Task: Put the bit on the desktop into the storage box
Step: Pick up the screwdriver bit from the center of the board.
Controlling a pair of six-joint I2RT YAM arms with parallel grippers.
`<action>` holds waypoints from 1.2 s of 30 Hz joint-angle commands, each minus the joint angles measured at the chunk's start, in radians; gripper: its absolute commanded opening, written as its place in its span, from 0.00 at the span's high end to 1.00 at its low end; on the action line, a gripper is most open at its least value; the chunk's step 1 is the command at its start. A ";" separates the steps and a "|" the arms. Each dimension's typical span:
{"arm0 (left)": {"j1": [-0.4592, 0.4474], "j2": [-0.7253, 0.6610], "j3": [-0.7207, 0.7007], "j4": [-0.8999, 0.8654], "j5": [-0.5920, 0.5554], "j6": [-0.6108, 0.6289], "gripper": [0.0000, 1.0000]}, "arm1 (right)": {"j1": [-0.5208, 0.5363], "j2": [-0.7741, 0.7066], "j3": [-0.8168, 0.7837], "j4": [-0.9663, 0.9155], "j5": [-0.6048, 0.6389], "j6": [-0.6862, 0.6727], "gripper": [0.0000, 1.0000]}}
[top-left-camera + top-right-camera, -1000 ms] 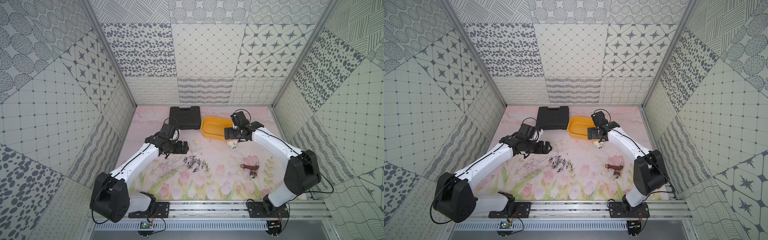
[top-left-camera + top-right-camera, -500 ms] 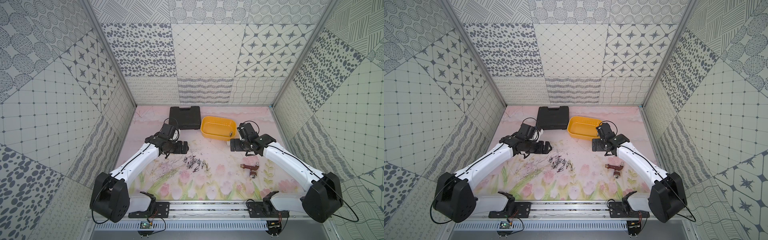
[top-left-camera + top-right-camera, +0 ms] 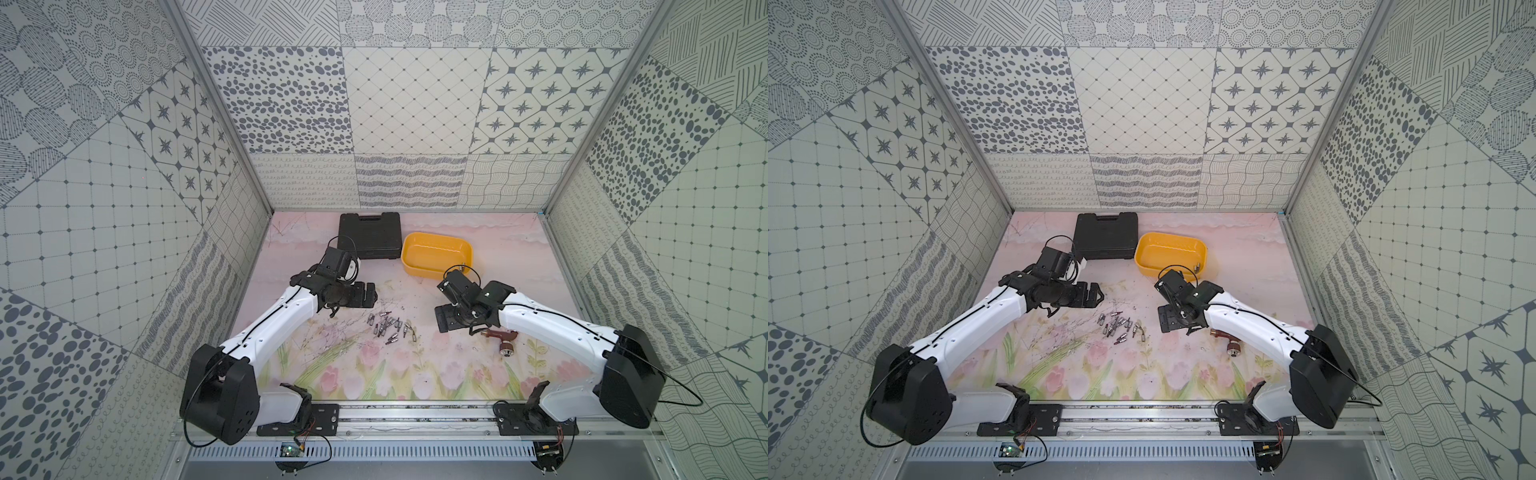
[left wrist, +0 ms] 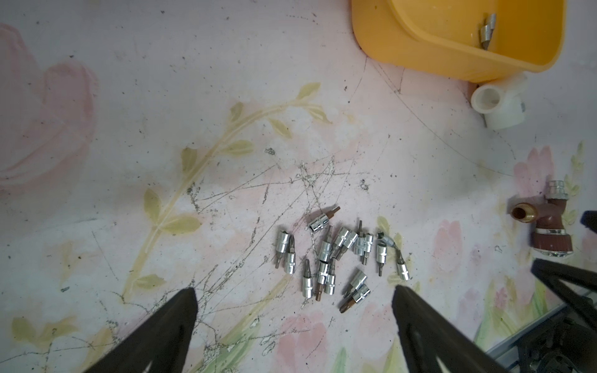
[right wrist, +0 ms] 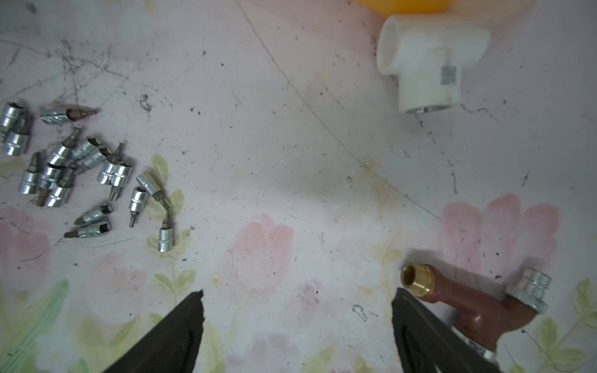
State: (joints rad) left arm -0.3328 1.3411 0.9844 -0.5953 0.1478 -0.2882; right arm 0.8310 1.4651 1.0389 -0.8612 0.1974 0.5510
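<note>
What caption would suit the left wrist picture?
Open fingers frame scattered silver bits on the floral desktop, near the yellow storage box.

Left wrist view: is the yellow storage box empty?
No, two silver bits lie inside the storage box, near one end.

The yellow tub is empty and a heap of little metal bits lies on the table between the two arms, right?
Not quite. The yellow storage box is not empty: the left wrist view shows bits lying inside it. The heap of bits does lie on the table between the left arm and the right arm.
</note>
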 commanded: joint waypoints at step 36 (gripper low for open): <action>-0.003 -0.011 0.018 -0.027 -0.071 0.023 0.01 | 0.159 0.462 0.300 0.003 -0.119 0.004 0.64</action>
State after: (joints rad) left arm -0.3328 1.3254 0.9844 -0.5961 0.0818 -0.2848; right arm 0.9829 1.9072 1.3167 -0.8635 0.0761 0.5495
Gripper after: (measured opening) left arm 0.993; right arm 0.373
